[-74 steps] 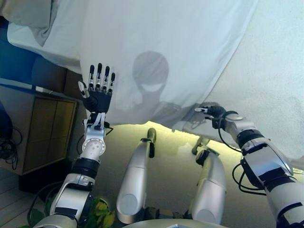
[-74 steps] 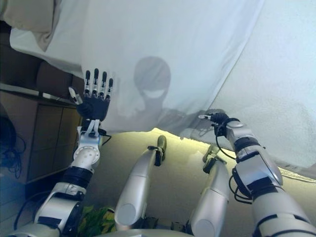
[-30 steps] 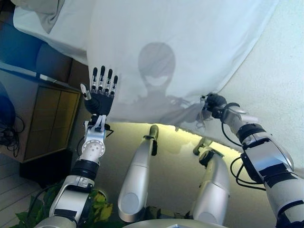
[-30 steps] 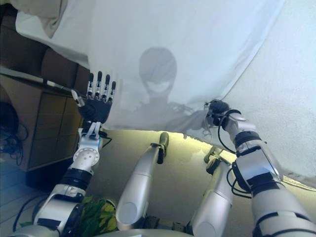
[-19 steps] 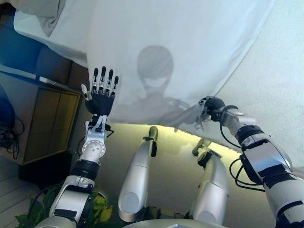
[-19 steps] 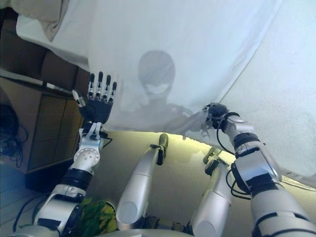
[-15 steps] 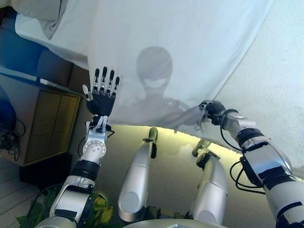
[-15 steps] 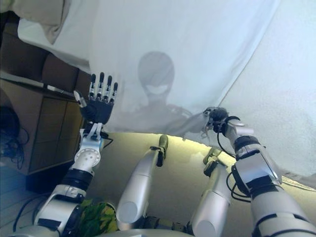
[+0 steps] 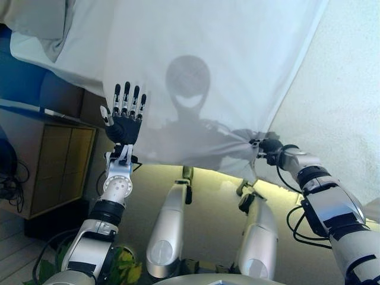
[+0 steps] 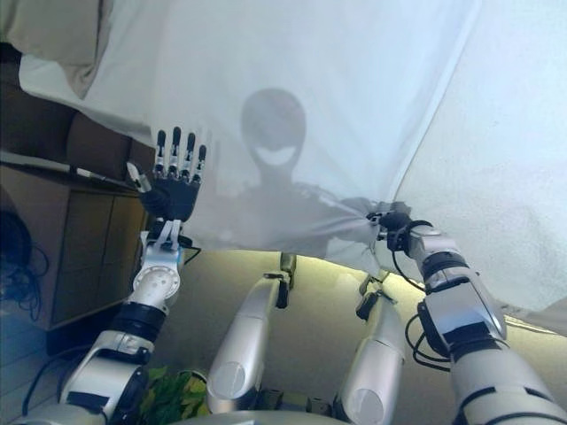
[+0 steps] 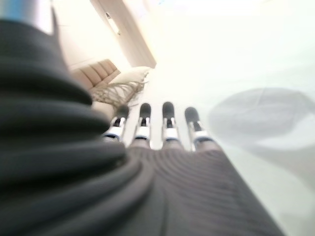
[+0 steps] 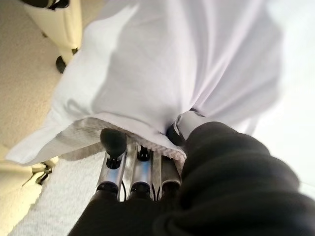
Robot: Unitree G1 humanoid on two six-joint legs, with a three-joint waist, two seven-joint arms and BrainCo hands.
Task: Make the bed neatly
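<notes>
- The white sheet (image 9: 225, 53) is the thing being worked: it covers most of the head views from 11 o'clock round to 2 o'clock, and its lower hem hangs off the bed edge above the beige floor (image 9: 208, 202).
- Near 3 o'clock the hem is bunched to a point, with creases fanning out from it, which suggests the cloth is under tension from that corner.
- The right robot hand (image 10: 396, 221) is closed on that bunched corner. Its wrist view shows the dark-tipped fingers (image 12: 114, 142) tucked under a fold of white cloth with a textured underside, so the grip is a pinch on the edge, not a full fistful.
- I judge the corner is held this way so the sheet can be drawn taut and laid square over the mattress (image 9: 350, 101), the paler textured surface showing from 1 to 4 o'clock beside the sheet.
- The left robot hand (image 9: 123, 116), at 9 o'clock, is open with fingers straight and upright, palm up. It holds nothing, and I cannot tell whether it touches the sheet.
- At 11 o'clock a crumpled mass of grey-white bedding (image 9: 41, 24) sits on the bed, not yet straightened.
- Below it at 9 o'clock stands a wooden cabinet (image 9: 56, 166), well apart from the work.
- The bed is far from made: one corner is in hand, the rest hangs loose.
</notes>
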